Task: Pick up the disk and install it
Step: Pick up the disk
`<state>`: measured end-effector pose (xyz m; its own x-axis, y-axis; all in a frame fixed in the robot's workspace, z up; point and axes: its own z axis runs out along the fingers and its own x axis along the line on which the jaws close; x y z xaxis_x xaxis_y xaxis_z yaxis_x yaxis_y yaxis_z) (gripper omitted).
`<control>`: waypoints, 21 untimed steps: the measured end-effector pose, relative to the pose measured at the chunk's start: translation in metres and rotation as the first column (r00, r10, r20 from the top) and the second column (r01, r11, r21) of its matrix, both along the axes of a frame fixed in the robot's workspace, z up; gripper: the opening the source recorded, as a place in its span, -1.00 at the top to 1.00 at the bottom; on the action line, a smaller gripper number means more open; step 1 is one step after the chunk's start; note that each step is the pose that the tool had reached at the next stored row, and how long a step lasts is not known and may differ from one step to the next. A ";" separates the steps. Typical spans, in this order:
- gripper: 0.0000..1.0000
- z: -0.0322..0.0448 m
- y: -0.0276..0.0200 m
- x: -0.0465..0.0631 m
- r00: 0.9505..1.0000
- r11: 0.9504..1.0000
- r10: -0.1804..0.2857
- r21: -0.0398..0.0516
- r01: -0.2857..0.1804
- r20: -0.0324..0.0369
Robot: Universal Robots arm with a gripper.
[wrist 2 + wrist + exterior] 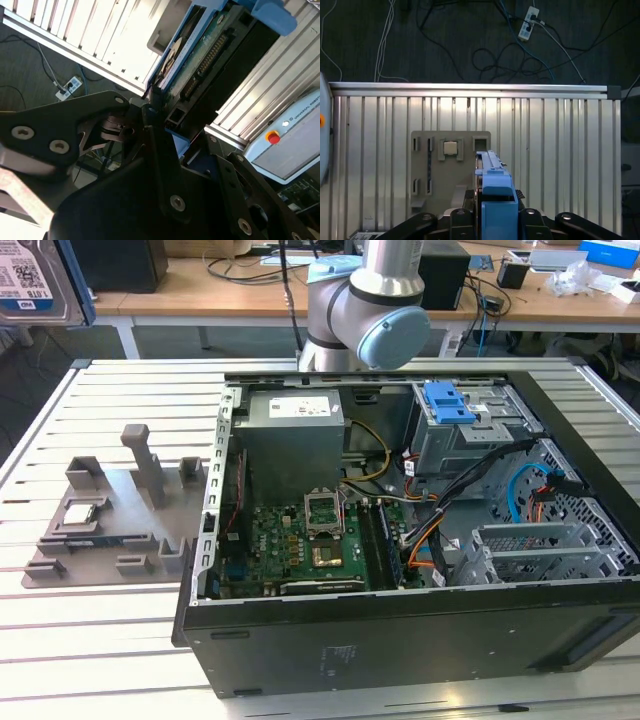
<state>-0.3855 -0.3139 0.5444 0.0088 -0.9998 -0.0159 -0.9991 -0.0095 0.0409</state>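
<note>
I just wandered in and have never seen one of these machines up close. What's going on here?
A robot arm is holding the disk, a silver hard drive in a blue frame, clamped edge-on in its pincer. The disk hangs in the air, roughly over the grey holder tray on the slatted table. The open computer case sits beside that tray, and the disk is not yet inside it.

The exterior view's edge cuts off the disk (pixel 28 280).
</note>
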 end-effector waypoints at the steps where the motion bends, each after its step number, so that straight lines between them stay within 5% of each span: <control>1: 0.26 0.0013 0.0001 0.000 1.000 1.000 0.000 0.001 0.000 0.000; 6: 0.26 0.0013 -0.0001 0.001 1.000 1.000 0.000 0.001 0.000 0.000; 12: 0.26 0.0012 0.0000 0.022 1.000 1.000 0.000 0.001 0.000 0.000; 21: 0.26 0.0013 0.0000 0.037 1.000 1.000 0.000 0.001 0.000 -0.001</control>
